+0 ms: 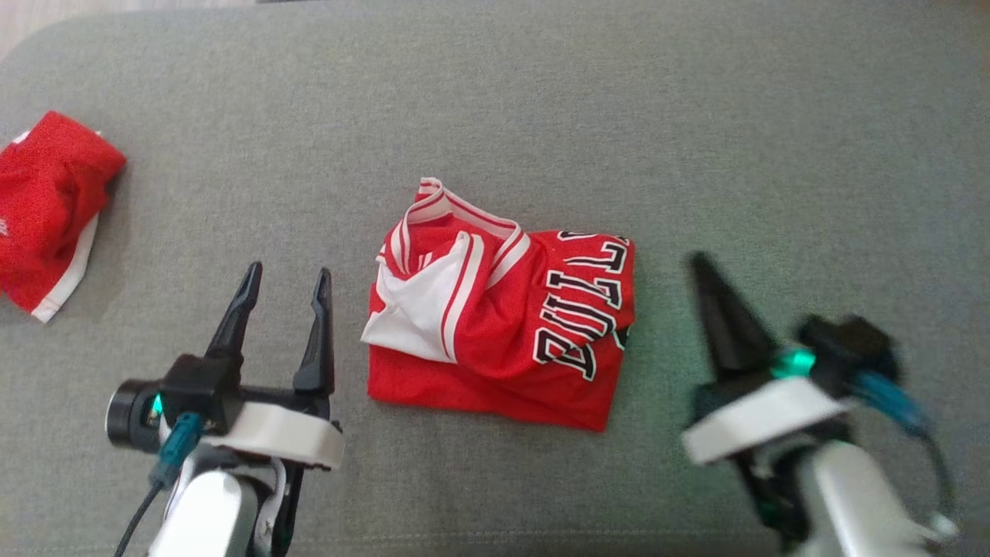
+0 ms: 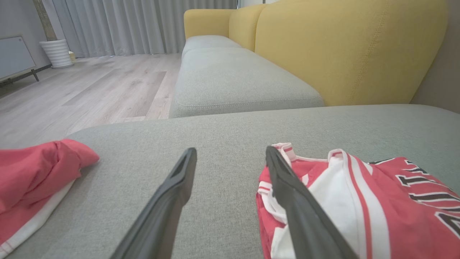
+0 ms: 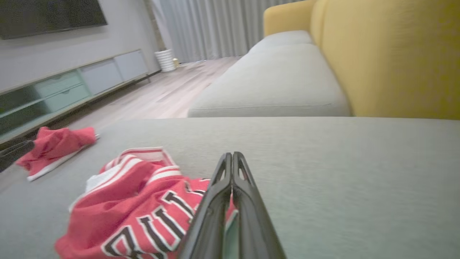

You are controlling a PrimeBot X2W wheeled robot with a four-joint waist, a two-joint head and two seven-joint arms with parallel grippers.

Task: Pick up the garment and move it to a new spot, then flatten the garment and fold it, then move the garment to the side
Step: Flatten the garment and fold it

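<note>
1. Far left on the grey cushion (image 1: 541, 100): a second red garment (image 1: 46, 209), bunched, well apart from the work; probably set aside.
2. Left tool (image 1: 288, 271): fingers apart, empty, just beside the jersey's white-trimmed edge; looks poised to take that side.
3. Jersey (image 1: 503, 325): mid-cushion, roughly folded, collar rumpled on top. Black, white-edged letters read "BULL"; the rest is lost in folds.
4. Right tool (image 1: 702, 267): fingers pressed together, gripping nothing, near the jersey's right edge; blurred.

The garment (image 1: 495, 325) is thin, soft cloth, red with white trim and a matt finish. Under it, the cushion (image 1: 541, 116) is grey, coarse-woven matt fabric. Beside the garment, the left gripper (image 1: 288, 268) looks like matt black plastic. Beyond the garment, the floor (image 2: 90, 90) is pale wood with a slight gloss.
</note>
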